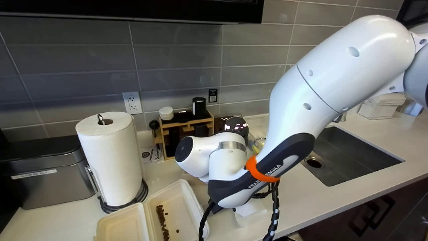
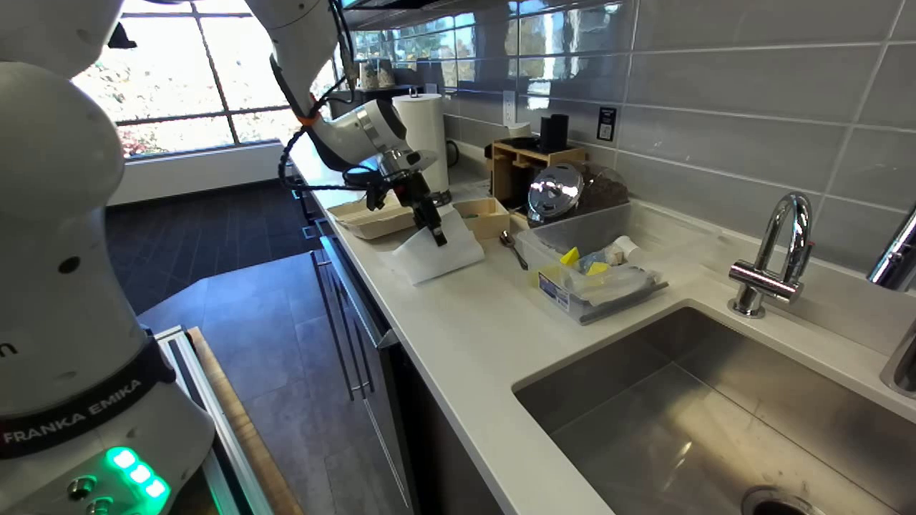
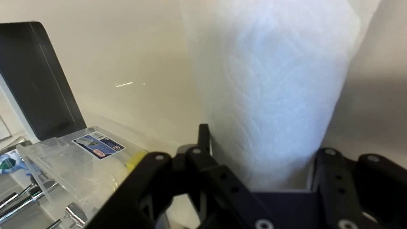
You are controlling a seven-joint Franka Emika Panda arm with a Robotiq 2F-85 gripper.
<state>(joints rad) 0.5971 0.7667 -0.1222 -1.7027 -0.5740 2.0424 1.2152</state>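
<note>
My gripper points down at a white paper sheet that stands tented on the counter in an exterior view. In the wrist view my gripper's fingers are spread apart. The paper sheet rises between them and reaches down near the palm. The left fingertip shows beside the sheet; the right finger shows on its other side. I cannot tell how firmly either finger touches it. In an exterior view the forearm hides most of the gripper, and only part of the white sheet shows.
An open takeout container with brown beans lies beside the gripper. A paper towel roll, wooden organizer, spoon and clear plastic bin stand around it. The sink and faucet lie further off.
</note>
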